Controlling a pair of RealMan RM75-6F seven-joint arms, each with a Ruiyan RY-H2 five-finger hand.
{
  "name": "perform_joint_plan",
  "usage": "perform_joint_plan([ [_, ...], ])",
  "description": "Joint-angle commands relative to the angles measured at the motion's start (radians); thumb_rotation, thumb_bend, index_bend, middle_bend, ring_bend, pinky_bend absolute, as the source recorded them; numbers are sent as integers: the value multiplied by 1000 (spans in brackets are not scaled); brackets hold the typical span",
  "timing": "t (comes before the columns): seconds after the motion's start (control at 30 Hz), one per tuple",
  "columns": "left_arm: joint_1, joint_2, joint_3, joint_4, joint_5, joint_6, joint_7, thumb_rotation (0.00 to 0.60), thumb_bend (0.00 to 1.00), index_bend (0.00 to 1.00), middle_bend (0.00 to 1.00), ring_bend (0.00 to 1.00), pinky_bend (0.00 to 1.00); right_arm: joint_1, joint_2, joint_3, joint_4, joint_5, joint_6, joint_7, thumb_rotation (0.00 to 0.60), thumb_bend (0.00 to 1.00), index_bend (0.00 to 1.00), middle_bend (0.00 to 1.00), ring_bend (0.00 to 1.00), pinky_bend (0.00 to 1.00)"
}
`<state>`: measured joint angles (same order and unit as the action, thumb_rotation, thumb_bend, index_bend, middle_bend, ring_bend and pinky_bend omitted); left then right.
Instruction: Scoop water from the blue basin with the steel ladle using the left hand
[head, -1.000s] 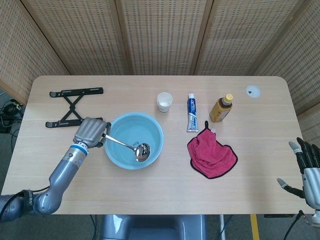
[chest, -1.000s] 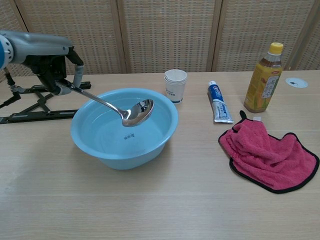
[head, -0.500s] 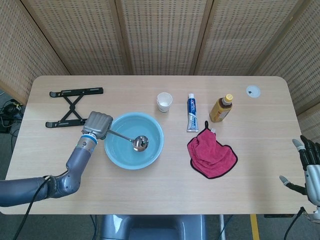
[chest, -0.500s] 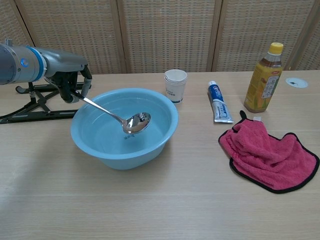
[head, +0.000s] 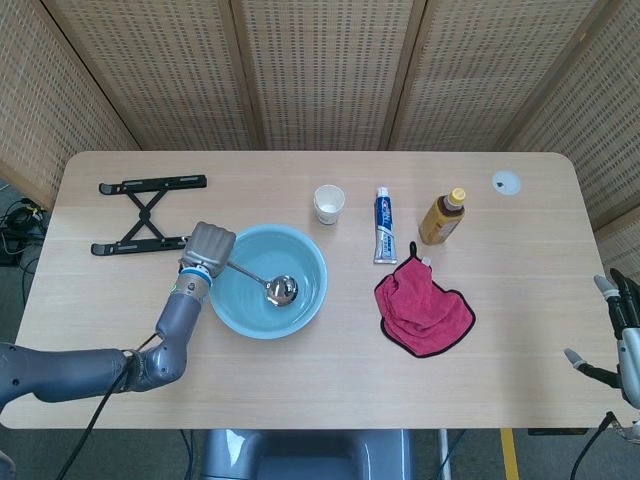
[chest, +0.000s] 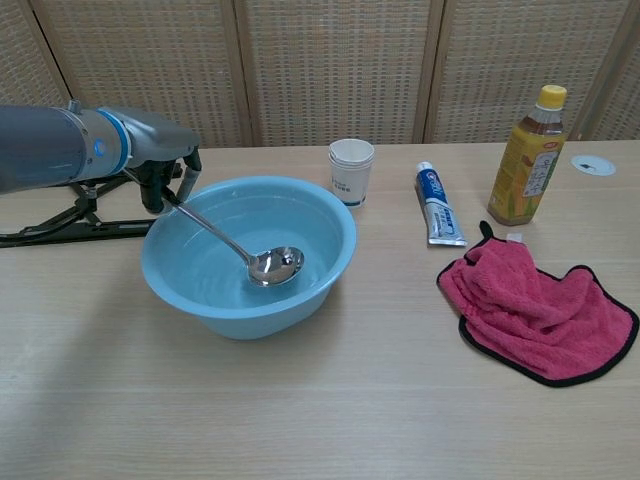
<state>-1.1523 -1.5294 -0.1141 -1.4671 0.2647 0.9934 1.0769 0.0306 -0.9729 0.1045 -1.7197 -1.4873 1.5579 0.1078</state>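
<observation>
- The right hand sits at the right edge of the head view, cut off by the frame; only some dark fingers show, so its grip cannot be judged. The chest view does not show it.
- The left hand wraps the top of the steel ladle; the handle's end sticks out past the fingers.
- The left arm runs off the left edge of the chest view.
- The black folding stand is partly hidden behind the left arm and cut by the left edge.
- Print on the toothpaste tube and the bottle's label is too small to read.
</observation>
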Motion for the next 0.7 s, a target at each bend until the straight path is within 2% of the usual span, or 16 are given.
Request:
perform_joint_plan([
  [0.03, -33, -49, 12, 45, -26, 19, 53, 600, 726, 806, 912, 872, 934, 1, 3, 3, 6, 9, -6, 13, 600, 0, 0, 0, 0, 0],
  [0.23, -63, -110, 21, 106, -38, 28, 111, 600, 726, 808, 912, 872, 934, 2, 6, 8, 14, 21, -14, 28, 600, 0, 0, 0, 0, 0],
  [0.7, -80, -160, 2, 165, -56, 16, 142, 600, 726, 812, 912, 872, 934, 7, 9, 17, 24, 43, -29, 46, 600, 0, 0, 0, 0, 0],
])
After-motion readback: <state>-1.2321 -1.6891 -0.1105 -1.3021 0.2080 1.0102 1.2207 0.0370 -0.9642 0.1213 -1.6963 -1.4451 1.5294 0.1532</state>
